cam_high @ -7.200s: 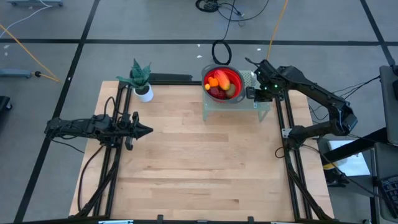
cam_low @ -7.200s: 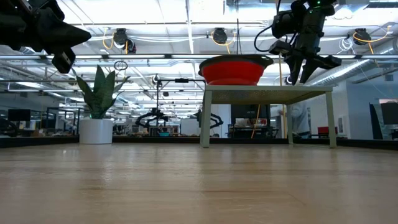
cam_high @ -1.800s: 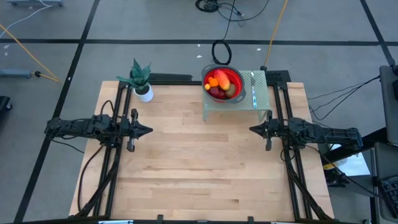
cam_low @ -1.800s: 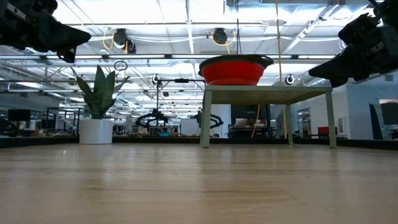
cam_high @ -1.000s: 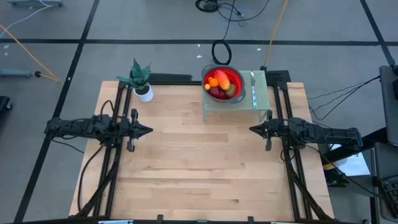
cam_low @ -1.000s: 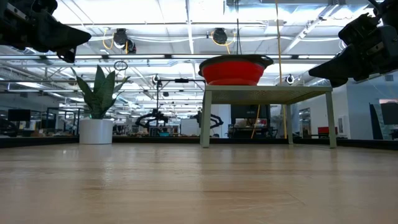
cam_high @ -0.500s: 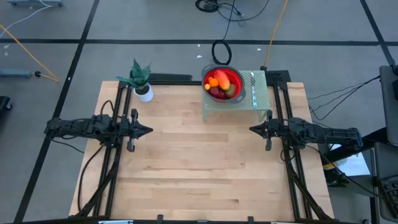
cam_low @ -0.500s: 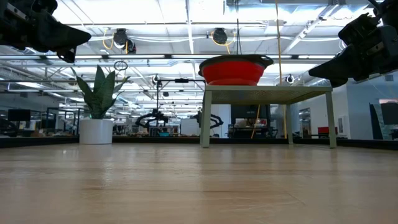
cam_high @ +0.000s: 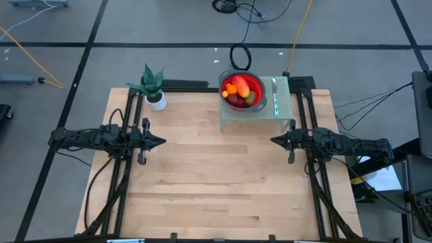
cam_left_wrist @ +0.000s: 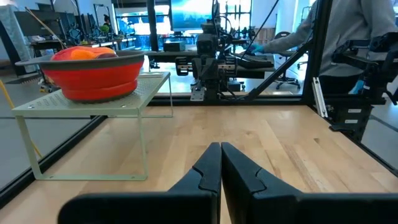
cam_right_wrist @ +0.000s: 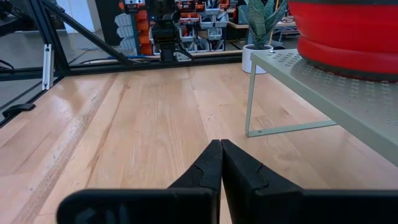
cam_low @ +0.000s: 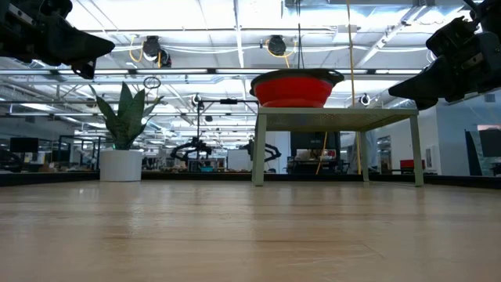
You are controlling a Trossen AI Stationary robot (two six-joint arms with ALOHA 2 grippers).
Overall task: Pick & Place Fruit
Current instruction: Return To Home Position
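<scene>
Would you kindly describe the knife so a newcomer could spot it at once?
Find the small pale-green shelf at the far edge of the wooden table. A red bowl of fruit sits on it, and the knife lies flat beside the bowl, toward the right arm's side. It is the only slim, silver-blue thing there; its neighbours are round.

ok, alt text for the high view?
Top-down on a wooden table: a red bowl of fruit sits on a small shelf at the far edge, a knife beside it on the shelf. The left pincer and right pincer, both shut, are parked at the table's sides, tips facing; a potted plant stands far left.
</scene>
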